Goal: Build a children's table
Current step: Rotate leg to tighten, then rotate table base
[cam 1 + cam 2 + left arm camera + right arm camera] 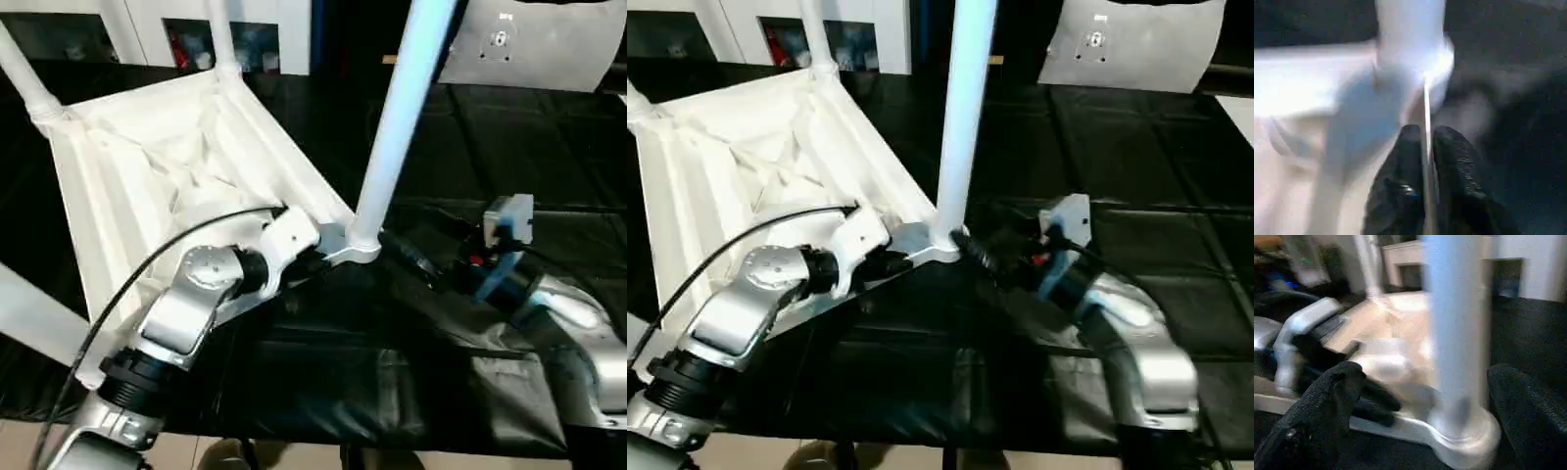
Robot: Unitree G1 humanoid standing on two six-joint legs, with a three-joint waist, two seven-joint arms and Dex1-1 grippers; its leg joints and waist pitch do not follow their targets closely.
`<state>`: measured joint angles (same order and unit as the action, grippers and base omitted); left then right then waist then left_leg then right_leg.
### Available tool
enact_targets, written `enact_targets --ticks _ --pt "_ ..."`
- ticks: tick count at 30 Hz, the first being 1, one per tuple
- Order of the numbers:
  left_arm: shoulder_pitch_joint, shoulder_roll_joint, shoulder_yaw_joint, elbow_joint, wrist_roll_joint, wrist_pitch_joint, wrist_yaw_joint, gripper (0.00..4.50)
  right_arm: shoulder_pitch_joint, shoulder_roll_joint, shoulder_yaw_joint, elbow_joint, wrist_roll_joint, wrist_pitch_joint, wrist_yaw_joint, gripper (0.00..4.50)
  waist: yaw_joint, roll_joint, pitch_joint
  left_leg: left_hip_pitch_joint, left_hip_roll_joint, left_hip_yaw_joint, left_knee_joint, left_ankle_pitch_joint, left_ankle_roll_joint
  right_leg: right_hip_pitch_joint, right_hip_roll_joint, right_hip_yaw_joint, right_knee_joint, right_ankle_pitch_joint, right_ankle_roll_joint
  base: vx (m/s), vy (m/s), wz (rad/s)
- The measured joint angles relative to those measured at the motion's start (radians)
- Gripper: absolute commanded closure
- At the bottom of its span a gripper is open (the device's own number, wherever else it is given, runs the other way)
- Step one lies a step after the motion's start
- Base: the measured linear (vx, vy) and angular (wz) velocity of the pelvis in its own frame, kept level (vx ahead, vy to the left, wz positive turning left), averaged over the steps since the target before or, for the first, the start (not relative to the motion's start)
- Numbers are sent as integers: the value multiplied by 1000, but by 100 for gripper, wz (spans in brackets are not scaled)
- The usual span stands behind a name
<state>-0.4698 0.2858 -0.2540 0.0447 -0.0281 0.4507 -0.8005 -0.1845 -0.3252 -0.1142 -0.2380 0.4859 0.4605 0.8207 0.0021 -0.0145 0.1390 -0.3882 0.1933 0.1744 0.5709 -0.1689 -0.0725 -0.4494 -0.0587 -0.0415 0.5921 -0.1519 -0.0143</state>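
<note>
The tabletop [186, 166] lies upside down on the black-covered desk [509, 157], ribbed underside facing up. I can count legs standing in three corner sockets: the near leg [397, 127] rising tall from the corner closest to both arms, one at the far corner [220, 39], and one at the left corner [24, 73]. A fourth white length [29, 318] runs off the picture's lower left; whether it sits in its socket I cannot tell. So the build looks well along, and what remains, by my reckoning, is confirming the legs are seated and turning the whole thing upright.

It is plain glossy white plastic, the rim thin, the sockets rounded, the legs straight and even in thickness.

The left end effector [1422, 161] has its fingers nearly together, pinching the thin edge of the rim right beside the near socket. The right end effector [1415, 411] stands wide open, one finger either side of the near leg's base, gripping nothing.

Beyond the desk stands a white cabinet [245, 34] with glass doors, and a grey panel [534, 39] to the right.
</note>
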Motion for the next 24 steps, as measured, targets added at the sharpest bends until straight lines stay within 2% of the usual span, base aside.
enact_targets --ticks 5,6,7,10,13,16,17,20,24 --pt "63 -63 31 -97 -56 1 32 347 -30 41 30 -67 84 44 4 0 0 -4 2 -1 0 0 0 1 2 0 0 0 -2 0 0 0 0 0" --pt "88 -78 31 -120 -64 7 41 315 -44 49 35 -69 100 54 3 0 1 -5 3 -1 0 0 0 1 2 0 0 0 -2 0 0 0 0 0" --pt "103 -84 31 -135 -67 9 46 315 -55 52 36 -71 112 61 1 0 2 -6 4 -1 0 0 0 1 2 0 0 0 -2 0 0 0 0 0" --pt "163 -74 32 -202 -82 12 62 301 -85 59 36 -75 157 89 -10 0 0 -14 8 -1 0 0 -1 -1 -1 -1 0 0 -1 -1 2 0 0 0" --pt "236 -66 28 -250 -92 20 74 267 -110 72 31 -75 182 103 -28 0 1 -20 11 -1 1 0 -1 -1 -1 -1 0 0 -2 -1 2 0 0 0" --pt "319 -58 21 -339 -96 37 94 254 -143 106 46 -54 138 80 -77 0 1 -24 14 -2 0 0 -1 -1 -1 -1 0 0 -4 -1 2 0 0 0" --pt "348 -59 20 -375 -97 42 98 228 -156 115 52 -37 114 68 -98 0 1 -26 15 -2 0 0 -2 -1 -1 -1 0 0 -4 -1 2 0 0 0" --pt "432 -44 14 -476 -115 50 109 210 -191 141 64 22 57 27 -173 0 2 -28 16 -2 0 0 -3 -1 -1 -1 0 0 -6 -1 2 0 0 0" --pt "536 9 21 -573 -157 78 103 175 -247 145 39 112 8 -17 -270 0 5 -30 17 -3 0 1 -4 -1 -1 -1 0 1 -7 -1 2 0 0 0"
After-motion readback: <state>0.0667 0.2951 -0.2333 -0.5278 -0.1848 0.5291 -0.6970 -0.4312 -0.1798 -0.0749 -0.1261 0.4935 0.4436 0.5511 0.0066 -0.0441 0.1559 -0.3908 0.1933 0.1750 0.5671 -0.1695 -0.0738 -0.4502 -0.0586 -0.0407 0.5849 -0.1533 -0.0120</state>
